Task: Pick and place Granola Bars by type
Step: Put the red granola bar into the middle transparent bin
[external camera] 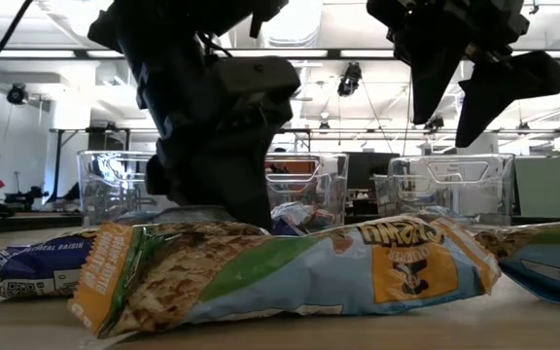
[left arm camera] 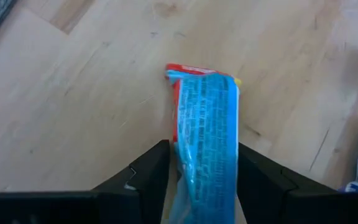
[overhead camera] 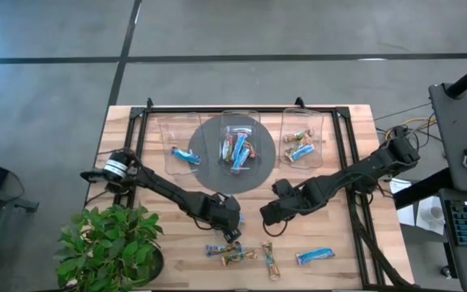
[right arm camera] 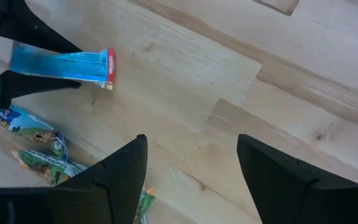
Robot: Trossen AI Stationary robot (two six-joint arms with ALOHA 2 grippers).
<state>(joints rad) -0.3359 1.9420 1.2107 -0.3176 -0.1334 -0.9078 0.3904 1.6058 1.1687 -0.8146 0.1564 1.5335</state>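
Blue-wrapped granola bar point(left arm camera: 207, 134) lies between the open fingers of the left gripper point(overhead camera: 233, 231), on the bare wood of the table point(overhead camera: 355, 243) near its front. Just beside it, the right gripper point(overhead camera: 267, 215) hovers spread wide, holding nothing, arm stretched inward.

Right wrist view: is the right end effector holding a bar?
No, the right end effector is open over bare wood with nothing between its fingers, while the blue bar lies between the open fingers of the left end effector.
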